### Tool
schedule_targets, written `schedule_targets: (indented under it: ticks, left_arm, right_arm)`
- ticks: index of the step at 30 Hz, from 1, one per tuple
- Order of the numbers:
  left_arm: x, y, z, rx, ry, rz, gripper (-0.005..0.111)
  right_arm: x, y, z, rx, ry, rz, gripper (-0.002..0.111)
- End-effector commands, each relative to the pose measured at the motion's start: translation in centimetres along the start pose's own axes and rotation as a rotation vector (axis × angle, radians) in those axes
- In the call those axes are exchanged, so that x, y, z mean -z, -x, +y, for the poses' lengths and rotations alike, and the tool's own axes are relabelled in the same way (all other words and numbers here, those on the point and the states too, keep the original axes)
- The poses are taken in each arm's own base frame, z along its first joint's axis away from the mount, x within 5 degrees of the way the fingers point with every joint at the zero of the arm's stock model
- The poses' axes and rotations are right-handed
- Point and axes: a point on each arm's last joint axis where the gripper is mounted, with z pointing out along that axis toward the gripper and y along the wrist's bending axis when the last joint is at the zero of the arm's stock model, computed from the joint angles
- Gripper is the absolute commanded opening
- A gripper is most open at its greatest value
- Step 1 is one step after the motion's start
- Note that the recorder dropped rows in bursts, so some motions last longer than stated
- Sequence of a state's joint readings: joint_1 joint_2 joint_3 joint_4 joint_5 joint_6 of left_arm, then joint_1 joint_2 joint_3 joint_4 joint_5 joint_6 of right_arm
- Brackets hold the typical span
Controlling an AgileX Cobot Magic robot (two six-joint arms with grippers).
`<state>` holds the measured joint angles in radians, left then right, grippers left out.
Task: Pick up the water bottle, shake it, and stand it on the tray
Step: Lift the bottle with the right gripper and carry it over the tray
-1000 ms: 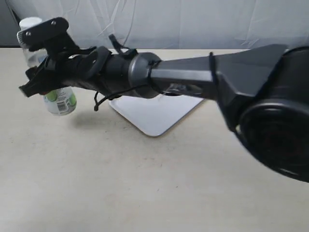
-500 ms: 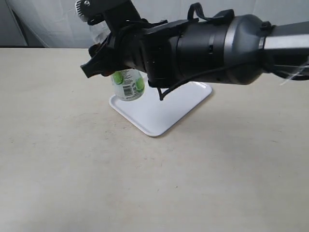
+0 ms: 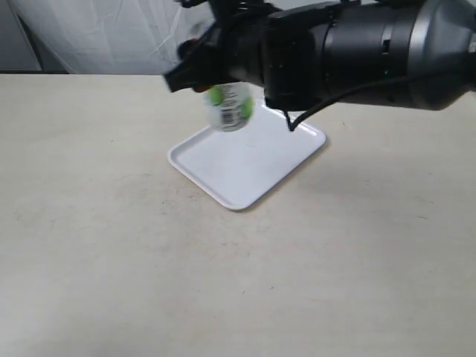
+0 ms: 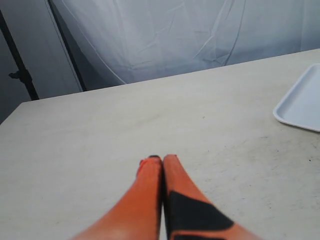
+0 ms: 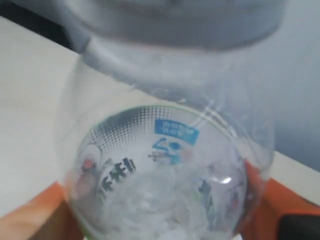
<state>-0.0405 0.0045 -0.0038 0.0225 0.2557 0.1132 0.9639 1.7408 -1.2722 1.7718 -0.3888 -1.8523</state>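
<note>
table (image 3: 111, 260): beige, scuffed | backdrop (image 3: 82, 37): white creased cloth | pole (image 4: 22, 75): dark

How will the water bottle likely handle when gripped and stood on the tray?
Probably light: the water bottle is small, clear plastic. Its round wall may slip or flex between the orange fingers of the right gripper. Narrow-based, it could tip on the smooth tray if released tilted.

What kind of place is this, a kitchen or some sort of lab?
Probably a robot test setup, not a kitchen: a plain beige table, a white sheet hung as a backdrop, a dark stand pole beside it, and a tray and water bottle as props.
</note>
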Motion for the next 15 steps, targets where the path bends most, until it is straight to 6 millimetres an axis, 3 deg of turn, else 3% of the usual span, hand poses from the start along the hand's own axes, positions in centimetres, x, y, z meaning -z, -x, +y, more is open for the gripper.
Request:
schedule_targets:
  ticks: [1,2,5,6,8,9,10,13,15]
  left_arm:
    - [0.0,0.0,0.0,0.001,0.001,-0.01,0.0]
    - [0.0,0.0,0.0,0.001,0.001,-0.01,0.0]
    - [0.0,0.0,0.0,0.001,0.001,-0.01,0.0]
    - [0.0,0.0,0.0,0.001,0.001,-0.01,0.0]
    - [0.0,0.0,0.0,0.001,0.001,-0.01,0.0]
    - [0.0,0.0,0.0,0.001,0.001,-0.01,0.0]
    - [0.0,0.0,0.0,0.001,0.001,-0.01,0.0]
    - [0.0,0.0,0.0,0.001,0.001,-0.01,0.0]
    - [0.0,0.0,0.0,0.001,0.001,-0.01,0.0]
  right_arm:
    - [1.3,0.5,-3.1,-0.263,-0.309,-0.003,-0.001]
    - [1.2,0.2,-3.6,-0.286,-0.323,0.001,-0.001]
    - [1.4,1.1,-0.2,-0.116,0.183,-0.08,-0.001]
    - [1.5,1.2,0.2,-0.058,0.245,-0.101,-0.001]
    - [1.3,1.0,-1.6,-0.15,0.016,-0.052,-0.001]
    - [1.5,0.6,-3.1,-0.23,-0.187,-0.017,-0.001]
    - [1.7,0.5,-3.8,-0.234,-0.253,-0.009,-0.001]
    - [2.6,1.5,-3.7,-0.097,-0.179,-0.038,-0.001]
    - [2.7,1.2,-3.2,-0.109,-0.117,-0.045,-0.001]
